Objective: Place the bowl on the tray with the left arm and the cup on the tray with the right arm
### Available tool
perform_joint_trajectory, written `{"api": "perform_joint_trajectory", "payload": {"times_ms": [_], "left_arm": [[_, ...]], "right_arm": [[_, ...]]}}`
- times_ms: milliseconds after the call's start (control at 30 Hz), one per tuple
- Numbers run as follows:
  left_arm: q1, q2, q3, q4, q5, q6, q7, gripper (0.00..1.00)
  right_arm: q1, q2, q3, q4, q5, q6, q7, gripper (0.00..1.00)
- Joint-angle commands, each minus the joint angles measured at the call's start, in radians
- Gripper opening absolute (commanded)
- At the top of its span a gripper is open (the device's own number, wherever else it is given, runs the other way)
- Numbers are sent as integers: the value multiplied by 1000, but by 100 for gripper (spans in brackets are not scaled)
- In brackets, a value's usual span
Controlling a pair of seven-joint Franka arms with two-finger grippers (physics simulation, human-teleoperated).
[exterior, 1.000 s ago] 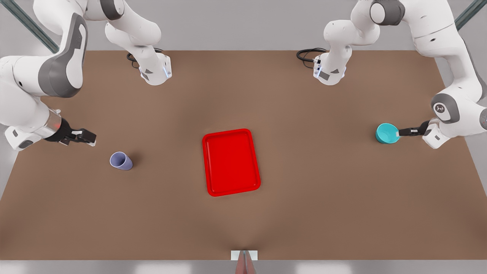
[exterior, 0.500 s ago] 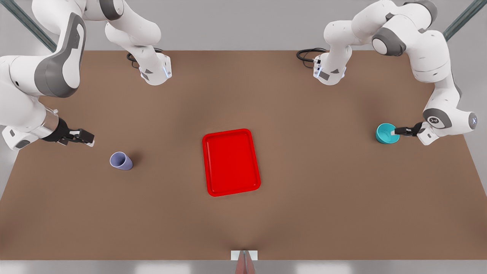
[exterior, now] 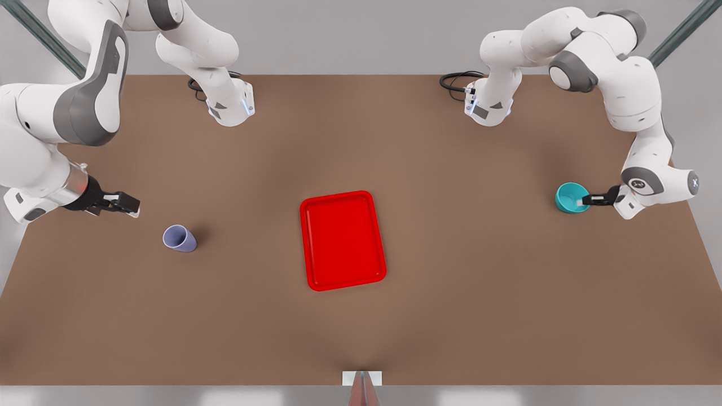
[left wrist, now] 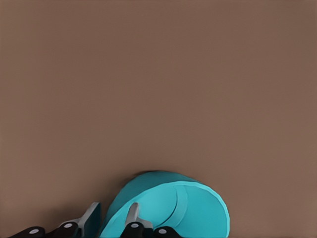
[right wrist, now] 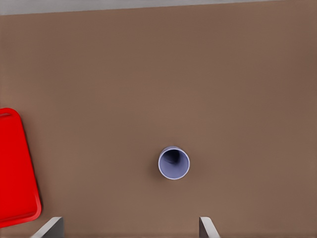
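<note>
The teal bowl (exterior: 568, 197) stands on the table at the front view's right. My left gripper (exterior: 585, 199) is shut on its wall, one finger inside the bowl (left wrist: 168, 203) and one outside, as the left wrist view shows around the gripper (left wrist: 113, 210). The lavender cup (exterior: 179, 238) stands upright at the front view's left. My right gripper (exterior: 132, 206) hovers open up and to the left of it, touching nothing. In the right wrist view the cup (right wrist: 174, 163) lies beyond the open gripper (right wrist: 131, 223). The red tray (exterior: 344, 242) lies bare at the table's middle.
Both arm bases (exterior: 231, 110) (exterior: 488, 110) stand at the far edge of the brown table (exterior: 451, 282). A corner of the tray (right wrist: 15, 168) shows in the right wrist view. A small white-and-red marker (exterior: 362, 379) sits at the near edge.
The left arm has lowered and swung in toward the table's middle, and the bowl in its gripper has shifted slightly. The right arm has hardly moved.
</note>
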Motion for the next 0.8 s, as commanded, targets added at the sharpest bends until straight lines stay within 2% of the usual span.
{"api": "perform_joint_trajectory", "payload": {"times_ms": [0, 167, 300, 433, 600, 733, 767], "left_arm": [[0, 0, 0, 0, -7, -1, 0, 28], [0, 0, 0, 2, -13, -8, -2, 23], [-3, 0, -3, 48, -30, -73, -5, 23], [-20, -11, -109, 109, -65, -76, -61, 21], [-250, -51, -153, 215, -66, -128, -354, 21], [-400, -49, -241, 299, -83, -130, -689, 21], [-413, -48, -291, 321, -83, -123, -770, 21]], "right_arm": [[0, 0, 0, 0, 0, 0, 0, 100], [0, -2, 0, 0, 2, -2, -2, 100], [-3, 0, 0, 2, 3, 0, -2, 100], [-2, 0, 0, 2, 3, -3, 0, 100], [-5, -2, -3, 3, 3, 0, -2, 100], [-6, -2, -2, 3, 2, 2, -2, 100], [-6, -2, -2, 3, 2, 2, -2, 100]]}}
